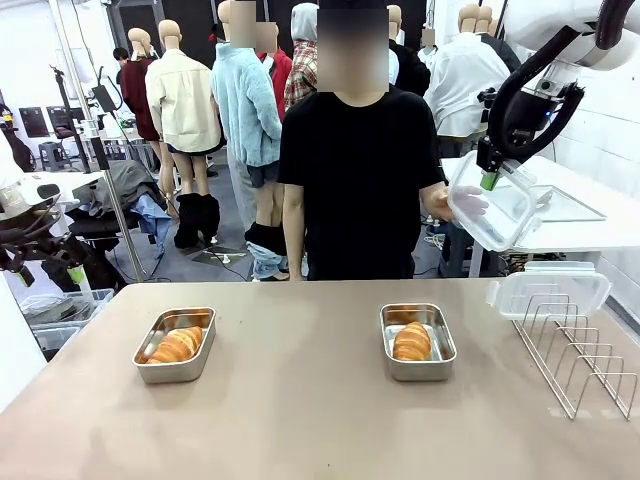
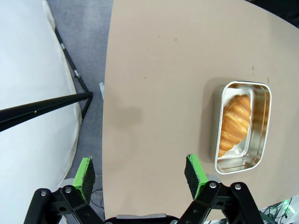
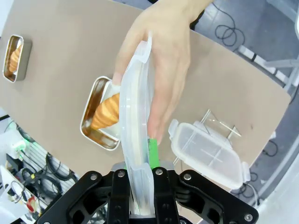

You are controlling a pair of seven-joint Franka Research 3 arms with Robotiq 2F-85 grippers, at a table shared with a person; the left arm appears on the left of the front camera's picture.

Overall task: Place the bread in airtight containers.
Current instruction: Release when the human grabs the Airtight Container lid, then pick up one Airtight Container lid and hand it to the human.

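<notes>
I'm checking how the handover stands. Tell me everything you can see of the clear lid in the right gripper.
The clear lid is a rectangular piece of see-through plastic with rounded corners, a raised rim and clip flaps at its edges. It hangs tilted in the air over the far right side of the table. The right gripper is shut on one edge of it. The person's hand lies against one face, with the fingers stretched along it.
</notes>
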